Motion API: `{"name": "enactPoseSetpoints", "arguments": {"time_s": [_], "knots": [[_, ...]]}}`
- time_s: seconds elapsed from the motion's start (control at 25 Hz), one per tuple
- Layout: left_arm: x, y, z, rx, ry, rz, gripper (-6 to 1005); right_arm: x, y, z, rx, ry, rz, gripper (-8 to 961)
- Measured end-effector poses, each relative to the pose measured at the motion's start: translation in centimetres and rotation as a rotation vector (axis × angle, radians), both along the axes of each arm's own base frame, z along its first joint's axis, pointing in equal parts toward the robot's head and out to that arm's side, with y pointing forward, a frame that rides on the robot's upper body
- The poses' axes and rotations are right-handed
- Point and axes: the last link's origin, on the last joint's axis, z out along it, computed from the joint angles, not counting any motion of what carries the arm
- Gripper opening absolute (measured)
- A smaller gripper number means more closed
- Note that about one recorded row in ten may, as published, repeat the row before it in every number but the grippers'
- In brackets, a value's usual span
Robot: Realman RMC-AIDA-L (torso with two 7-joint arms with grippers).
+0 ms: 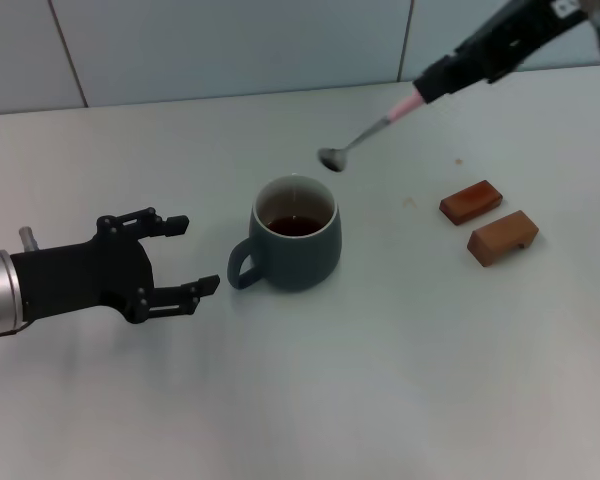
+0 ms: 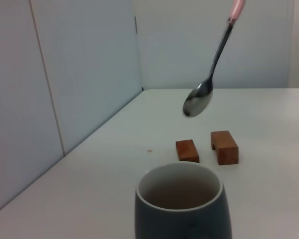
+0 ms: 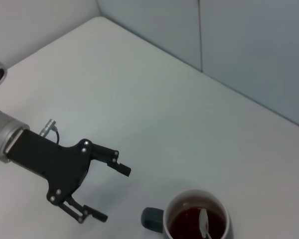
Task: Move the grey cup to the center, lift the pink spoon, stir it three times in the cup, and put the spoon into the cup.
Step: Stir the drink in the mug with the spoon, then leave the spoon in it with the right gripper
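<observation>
The pink spoon [image 1: 365, 135], clenched in the right gripper [image 1: 435, 80], hangs above the grey cup [image 1: 295, 245]; left gripper [image 1: 185, 255] released.

The grey cup [image 1: 298, 245] stands upright mid-table, brown drink inside, handle pointing to 8 o'clock. The pink spoon [image 1: 365, 136] hangs tilted in the air at the cup's 1 o'clock, bowl lowest.

My left gripper [image 1: 185, 255] is matte black with thin, jointed fingers and small silver screws, mounted on a black block behind a silver-grey cylindrical wrist. My right gripper [image 1: 435, 78] is black too, with a white label.
</observation>
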Motion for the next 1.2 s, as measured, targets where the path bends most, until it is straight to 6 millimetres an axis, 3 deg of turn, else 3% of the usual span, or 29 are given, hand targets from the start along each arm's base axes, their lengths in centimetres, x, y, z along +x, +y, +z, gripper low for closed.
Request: {"name": "enactPoseSetpoints", "arguments": {"time_s": [0.28, 0.8, 1.2], "knots": [[-0.1, -0.3, -0.2, -0.016, 0.001, 0.005, 818, -0.4, 1.5, -1.9, -0.041, -0.028, -0.015, 128], [-0.1, -0.4, -0.3, -0.029, 0.023, -0.008, 818, 1.3, 4.1, -5.7, -0.093, -0.063, -0.069, 132], [0.0, -0.5, -0.5, -0.035, 0.027, -0.019, 818, 1.6, 4.6, -8.8, -0.170, -0.105, -0.087, 134]]}}
